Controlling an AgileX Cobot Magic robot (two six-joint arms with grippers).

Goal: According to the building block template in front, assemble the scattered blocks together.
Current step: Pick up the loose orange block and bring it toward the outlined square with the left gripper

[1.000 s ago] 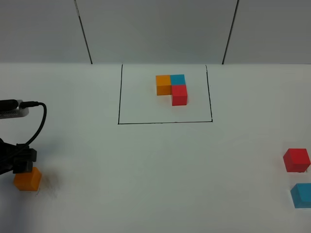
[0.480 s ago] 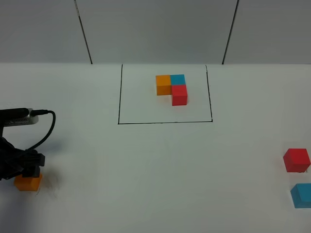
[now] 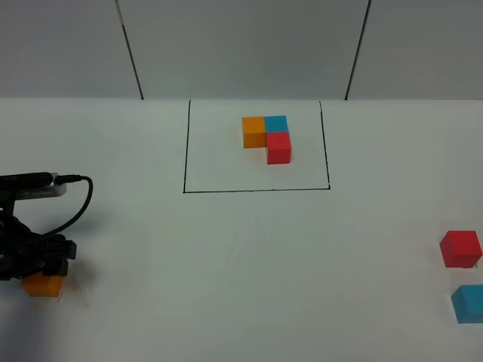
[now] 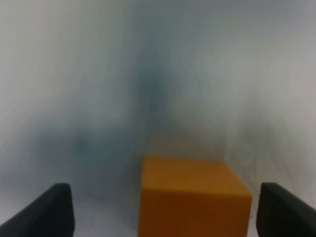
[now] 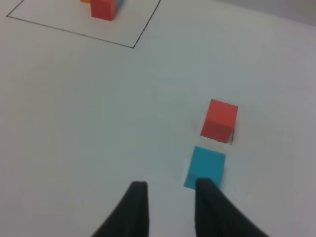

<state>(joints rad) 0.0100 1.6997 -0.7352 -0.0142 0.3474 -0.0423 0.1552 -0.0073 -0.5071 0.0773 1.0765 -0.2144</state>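
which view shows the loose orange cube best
The left wrist view: the orange cube sits large and close between the fingers of the open left hand, though slightly blurred. Exterior high shows only part of it at the left edge, under that hand. The right wrist view does not show it.

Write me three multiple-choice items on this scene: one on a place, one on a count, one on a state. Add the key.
1. Where does the loose orange cube lie in the high view?
A. far left
B. far right
C. dead centre

2. How many cubes lie outside the black frame?
A. two
B. three
C. four

3. How does the left gripper stand?
A. shut, empty
B. open, a finger either side of the orange cube
C. open, far from any cube

Key:
1 A, it sits at the left edge under the left gripper.
2 B, orange plus the red cube and the teal cube on the right.
3 B, the wrist view shows gaps between both fingers and the cube.
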